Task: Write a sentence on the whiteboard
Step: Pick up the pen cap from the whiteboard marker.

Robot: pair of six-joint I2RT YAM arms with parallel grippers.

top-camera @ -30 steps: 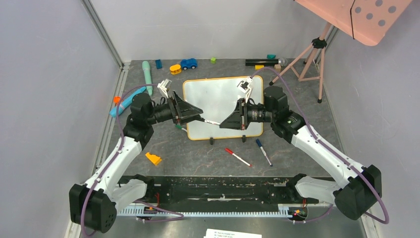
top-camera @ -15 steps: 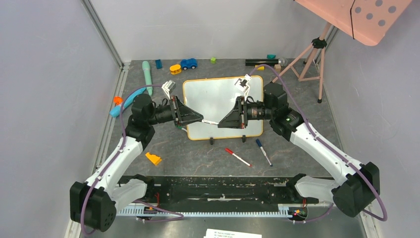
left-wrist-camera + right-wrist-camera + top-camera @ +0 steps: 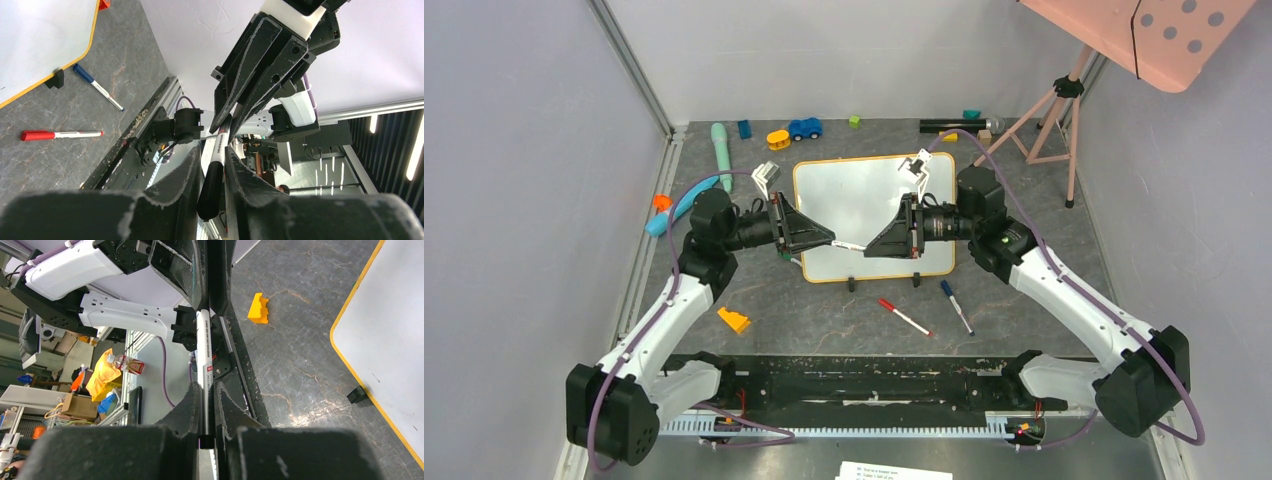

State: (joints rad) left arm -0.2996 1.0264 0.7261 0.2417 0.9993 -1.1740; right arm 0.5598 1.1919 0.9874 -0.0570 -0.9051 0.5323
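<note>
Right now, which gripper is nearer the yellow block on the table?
Left. The left gripper is beyond the yellow block and to its right; the right gripper faces it from farther right, both shut on one marker.

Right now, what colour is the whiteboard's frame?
Yellow; the frame shows best in the top external view.

Grey table [image 3: 824, 325]: the whiteboard [image 3: 864, 190] stands at the middle. Just near of it lie a red marker [image 3: 904, 317] and a blue marker [image 3: 956, 306]. An orange block [image 3: 733, 320] lies near left, a blue car [image 3: 804, 128] far, and a tripod [image 3: 1049, 115] far right.
</note>
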